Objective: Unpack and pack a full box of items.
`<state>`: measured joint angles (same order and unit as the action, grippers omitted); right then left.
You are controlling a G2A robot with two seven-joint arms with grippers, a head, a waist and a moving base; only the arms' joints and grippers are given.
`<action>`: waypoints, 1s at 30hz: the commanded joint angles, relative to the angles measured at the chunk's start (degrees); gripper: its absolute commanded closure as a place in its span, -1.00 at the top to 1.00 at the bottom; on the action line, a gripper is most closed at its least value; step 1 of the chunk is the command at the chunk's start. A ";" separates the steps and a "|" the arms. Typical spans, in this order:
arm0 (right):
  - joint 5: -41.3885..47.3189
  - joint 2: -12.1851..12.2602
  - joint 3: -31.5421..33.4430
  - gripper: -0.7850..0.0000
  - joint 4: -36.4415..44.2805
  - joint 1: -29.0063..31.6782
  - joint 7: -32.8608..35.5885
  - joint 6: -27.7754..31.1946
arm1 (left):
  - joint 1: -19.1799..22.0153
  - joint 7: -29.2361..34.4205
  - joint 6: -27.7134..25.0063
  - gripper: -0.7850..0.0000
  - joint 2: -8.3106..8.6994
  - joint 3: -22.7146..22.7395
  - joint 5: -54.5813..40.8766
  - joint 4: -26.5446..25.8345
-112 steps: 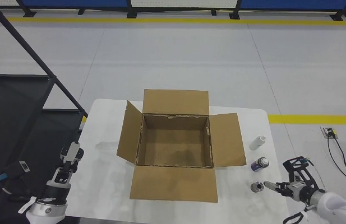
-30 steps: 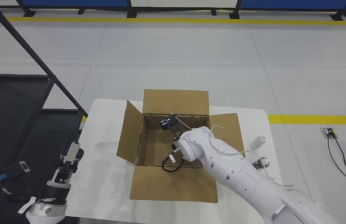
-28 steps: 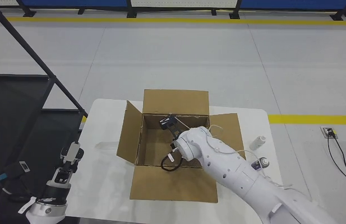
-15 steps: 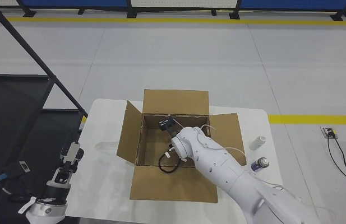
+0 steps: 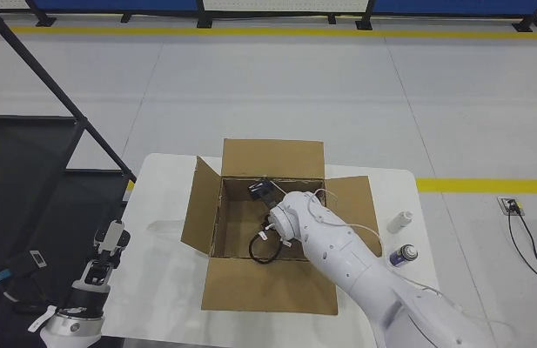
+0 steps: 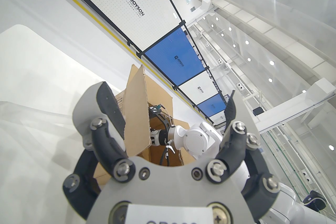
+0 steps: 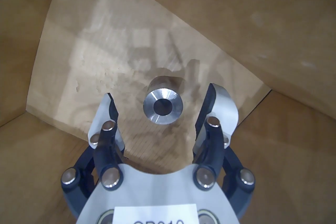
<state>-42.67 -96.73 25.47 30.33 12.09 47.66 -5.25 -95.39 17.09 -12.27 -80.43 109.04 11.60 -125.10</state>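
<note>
R hand down in box, fingers wide open, holding nothing | metal cyl upright on box floor betw. the fingers, touching neither | L hand open, empty, by desk L edge, well apart from box | white bottle + dark can on desk, R of box

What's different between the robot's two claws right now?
The right claw is down inside the cardboard box; the left claw sits outside it, beside the table. The right claw straddles a metal cylinder without touching it; the left claw holds nothing. Both are open.
</note>
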 commanded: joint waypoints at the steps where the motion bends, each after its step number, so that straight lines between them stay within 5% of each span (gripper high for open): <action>1: -0.57 0.52 0.66 0.66 0.96 0.11 -0.16 0.60 | 0.00 0.00 0.00 1.00 0.00 0.00 0.00 0.00; 8: -4.44 5.09 4.99 0.75 12.14 3.04 2.67 1.83 | 0.00 0.00 0.00 1.00 0.00 0.00 0.00 0.00; 13: -11.16 11.93 13.49 0.80 32.31 10.88 9.36 0.94 | 0.00 0.00 0.00 1.00 0.00 0.00 0.00 0.00; 18: -20.00 19.26 29.58 0.85 61.75 26.87 18.00 2.79 | 0.00 0.00 0.00 1.00 0.00 0.00 0.00 0.00; 22: -23.30 22.83 45.70 1.00 80.03 39.87 19.32 6.03 | 0.00 0.00 0.00 1.00 0.00 0.00 0.00 0.00; 26: -21.44 24.74 62.11 1.00 88.10 48.83 18.77 9.05 | 0.00 0.00 0.00 1.00 0.00 0.00 0.00 0.00; 30: -18.84 26.08 74.66 1.00 87.29 53.43 21.11 14.52 | 0.00 0.00 0.00 1.00 0.00 0.00 0.00 0.00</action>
<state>-62.27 -70.99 95.98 118.40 64.76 67.54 7.06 -95.39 17.09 -12.27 -80.43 109.04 11.60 -125.10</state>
